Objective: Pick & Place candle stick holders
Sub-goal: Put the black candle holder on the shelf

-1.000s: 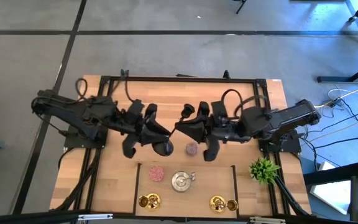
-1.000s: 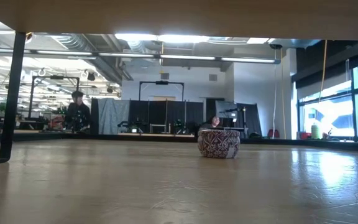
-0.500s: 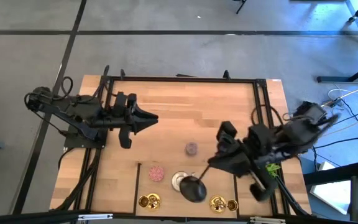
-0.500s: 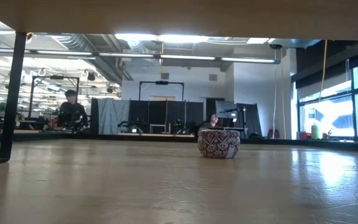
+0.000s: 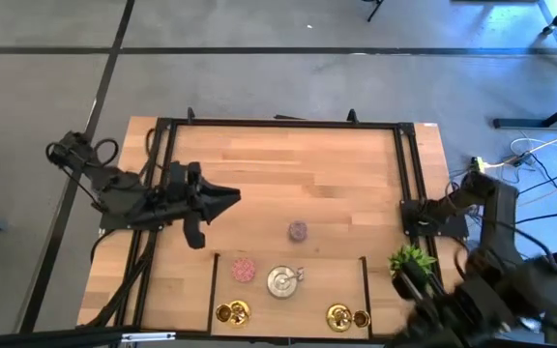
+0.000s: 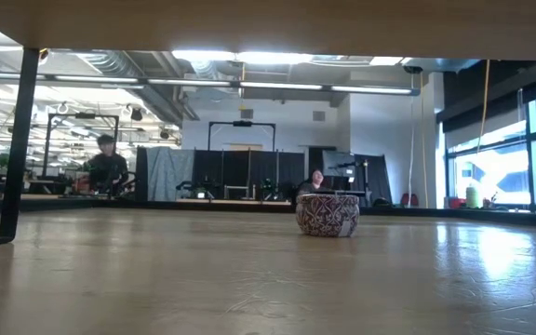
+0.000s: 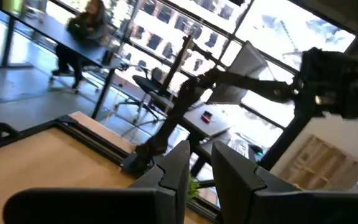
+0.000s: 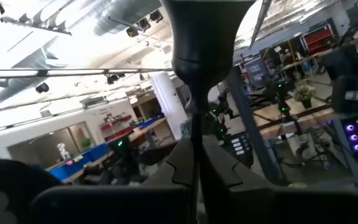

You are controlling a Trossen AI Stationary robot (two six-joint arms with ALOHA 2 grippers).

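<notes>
Fingers of the right gripper pinch the black candle holder, now swung off the bench's corner. Left gripper has pulled back, fingers nearly together, empty.

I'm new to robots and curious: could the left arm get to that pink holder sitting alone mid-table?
Probably yes. The left tool points toward the pink holder with only bare table between them, and the right tool, gripping the black holder, is off by the table's right edge.
</notes>
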